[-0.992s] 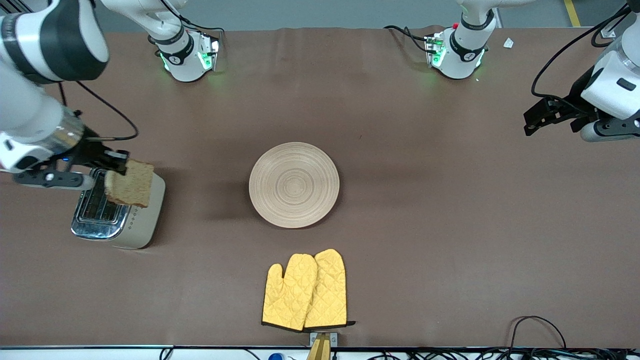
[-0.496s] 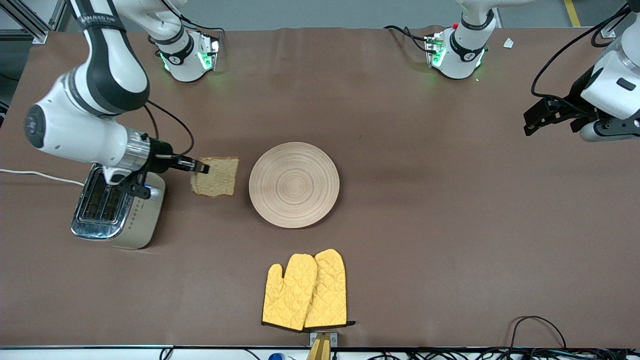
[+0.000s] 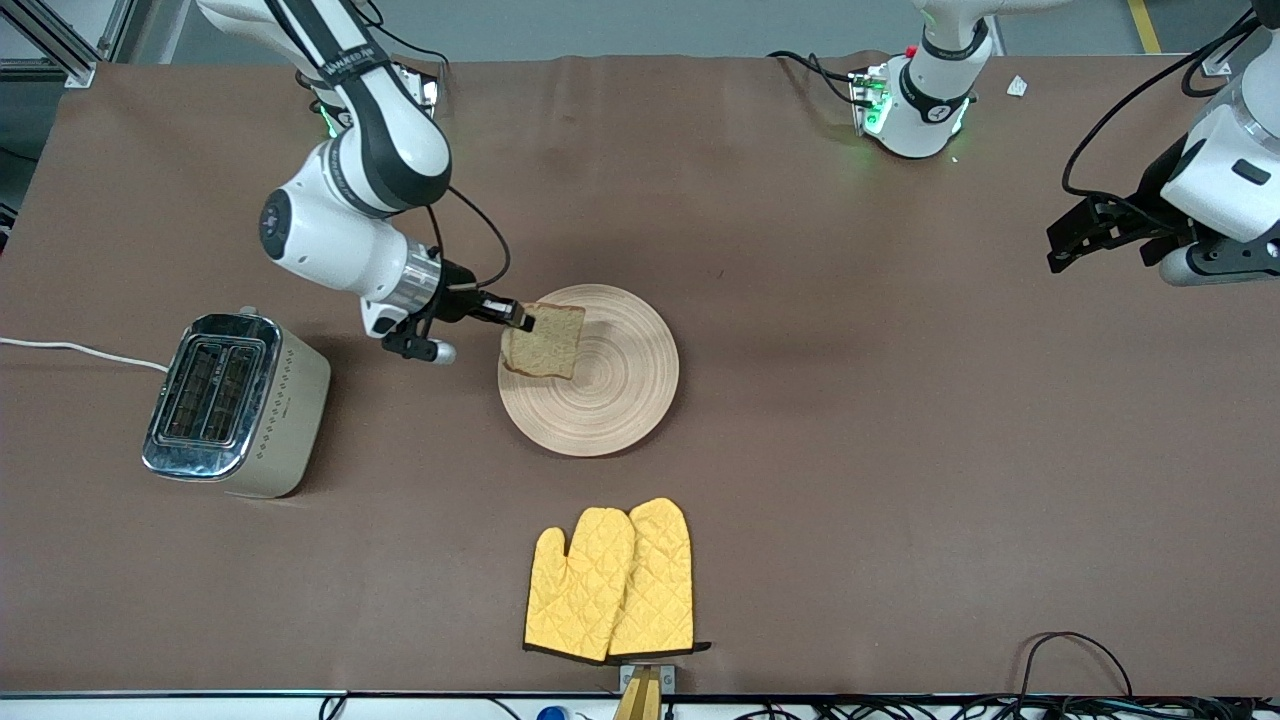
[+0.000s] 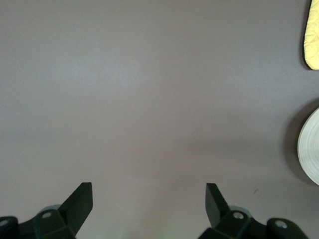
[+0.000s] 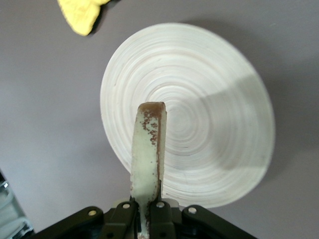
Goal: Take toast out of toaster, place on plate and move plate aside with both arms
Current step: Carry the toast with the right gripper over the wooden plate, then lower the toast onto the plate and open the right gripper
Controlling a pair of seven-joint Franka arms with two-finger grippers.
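My right gripper [image 3: 522, 320] is shut on one edge of the toast [image 3: 545, 341] and holds it in the air over the part of the round beige wooden plate [image 3: 610, 400] toward the right arm's end. In the right wrist view the toast [image 5: 148, 149] shows edge-on between the shut fingers, over the plate [image 5: 219, 129]. My left gripper [image 3: 1065, 248] is open and empty, up over the bare table at the left arm's end; its wrist view shows the two fingertips [image 4: 82, 196] wide apart and a sliver of the plate [image 4: 311, 149].
A silver toaster [image 3: 232, 403] with empty slots stands toward the right arm's end of the table. A pair of yellow oven mitts [image 3: 612, 583] lies nearer the front camera than the plate. Cables run along the table's front edge.
My right gripper has carried the toast from above the toaster across the table to over the plate. The left arm has not moved.
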